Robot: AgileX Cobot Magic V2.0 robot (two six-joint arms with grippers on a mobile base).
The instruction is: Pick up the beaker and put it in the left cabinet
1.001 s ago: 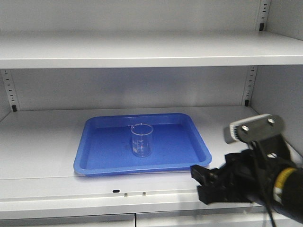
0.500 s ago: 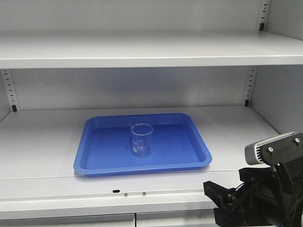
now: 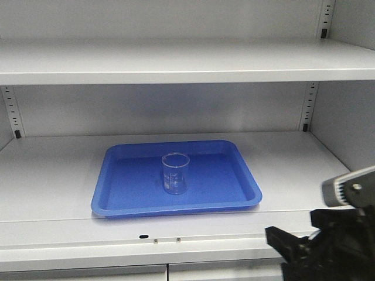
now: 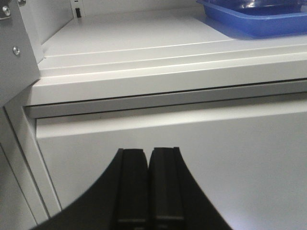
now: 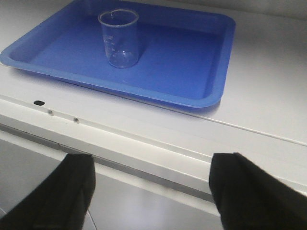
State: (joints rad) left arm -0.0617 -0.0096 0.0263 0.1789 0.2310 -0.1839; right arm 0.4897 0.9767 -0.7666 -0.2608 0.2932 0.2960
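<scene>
**So, beaker's in the cabinet already, right arm sits off to its right**

Basically the beaker [image 3: 175, 173] stands upright near the middle of a blue tray [image 3: 246, 181] on the wide shelf of the left cabinet [image 3: 53, 175], with its mouth up and its long axis vertical. Nothing is touching it.

The right gripper [image 5: 151, 191] is low at the front edge of the shelf, below shelf level, jaws spread wide apart with nothing between them (you only see the two dark fingers at the bottom of the wrist view). From that pincer the beaker lies ahead, up and to the left, well apart, past the near rim of the tray.

The left gripper [image 4: 148, 187] is down in front of the panel under the shelf, fingers pressed together, empty. From its wrist camera the tray only peeks in at the far upper right, so I'd say the right arm is the nearer one.

My read is the placing is done, since the glass rests on the shelf and both pincers are clear of it.
</scene>
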